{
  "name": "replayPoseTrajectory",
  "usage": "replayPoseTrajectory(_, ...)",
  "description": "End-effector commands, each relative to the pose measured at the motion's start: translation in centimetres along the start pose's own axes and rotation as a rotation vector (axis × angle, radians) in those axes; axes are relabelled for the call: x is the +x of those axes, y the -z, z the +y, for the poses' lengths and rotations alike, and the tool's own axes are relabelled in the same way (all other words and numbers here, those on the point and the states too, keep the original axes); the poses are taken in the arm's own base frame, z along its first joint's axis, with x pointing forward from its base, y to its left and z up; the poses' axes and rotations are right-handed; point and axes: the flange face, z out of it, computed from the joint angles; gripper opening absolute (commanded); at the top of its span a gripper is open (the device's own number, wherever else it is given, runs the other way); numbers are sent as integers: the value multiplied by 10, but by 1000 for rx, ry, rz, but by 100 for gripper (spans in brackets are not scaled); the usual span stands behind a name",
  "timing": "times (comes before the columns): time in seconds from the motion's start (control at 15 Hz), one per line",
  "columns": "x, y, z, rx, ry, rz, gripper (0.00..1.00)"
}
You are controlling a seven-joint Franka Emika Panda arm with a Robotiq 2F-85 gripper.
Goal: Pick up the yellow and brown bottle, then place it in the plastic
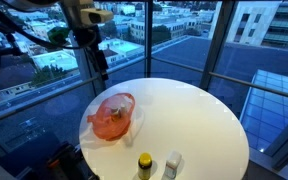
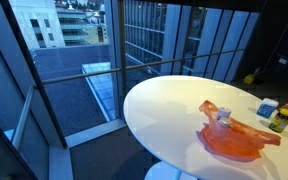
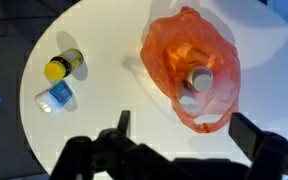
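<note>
Lowering the end effector [image 3: 184, 138], jaws apart and empty, squarely over the yellow and brown bottle [image 3: 64, 66] outside the orange plastic bag [image 3: 199, 60] should avoid nudging the white bottle [image 3: 54, 97].

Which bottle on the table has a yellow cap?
The brown bottle outside the orange bag, beside the white bottle; the bagged bottles have white caps.

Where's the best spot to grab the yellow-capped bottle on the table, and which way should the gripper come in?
Probably the brown body just below the cap of the yellow-capped bottle, coming straight down from above: it stands upright and narrow. Set the open gripper so its fingers miss the small white bottle standing close beside it.
</note>
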Motion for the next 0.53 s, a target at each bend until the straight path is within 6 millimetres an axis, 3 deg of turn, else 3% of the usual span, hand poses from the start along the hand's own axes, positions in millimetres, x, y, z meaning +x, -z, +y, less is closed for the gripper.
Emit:
replayPoseTrajectory(0.0, 15, -9, 35, 12, -85, -19, 100)
replayPoseTrajectory(0.47, 22, -48, 117, 44, -280, -44, 100)
